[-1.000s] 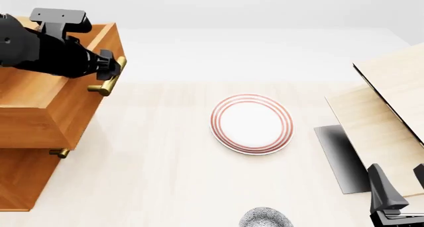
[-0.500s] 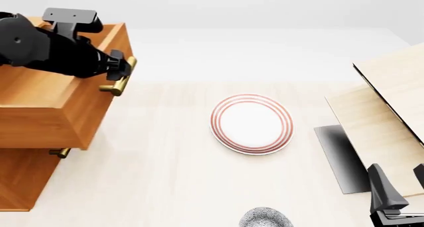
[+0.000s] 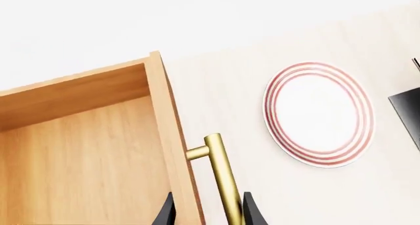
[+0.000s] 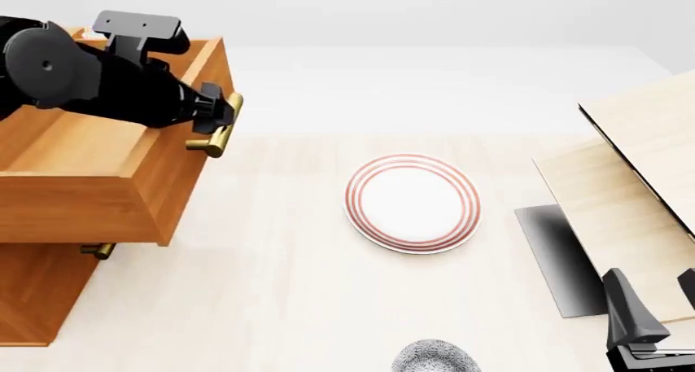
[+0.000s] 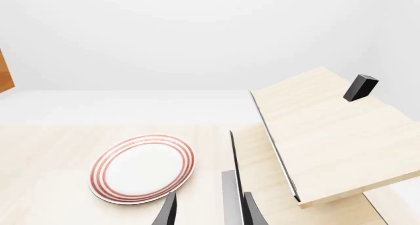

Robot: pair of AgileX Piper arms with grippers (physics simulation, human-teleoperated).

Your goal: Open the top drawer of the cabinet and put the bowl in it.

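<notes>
The cabinet (image 4: 32,295) stands at the left. Its top drawer (image 4: 120,185) is pulled well out, and its inside (image 3: 78,156) shows bare wood. My left gripper (image 4: 223,115) is open around the drawer's brass handle (image 4: 214,136). In the left wrist view the handle (image 3: 220,176) runs between the fingertips of that gripper (image 3: 208,215). The speckled bowl (image 4: 437,359) sits at the table's near edge, partly cut off by the frame. My right gripper (image 4: 656,315) is open and empty at the near right, well right of the bowl. It also shows in the right wrist view (image 5: 208,212).
A flat white plate with red rings (image 4: 413,202) lies mid-table between the drawer and the bowl. A pale slanted wooden structure (image 4: 640,177) fills the right side, with a dark slab (image 4: 556,258) at its foot. A lower drawer's handle (image 4: 98,250) pokes out under the top drawer.
The top drawer has slid further out to the right, with my left gripper on its handle. The right arm, bowl and plate have not moved.
</notes>
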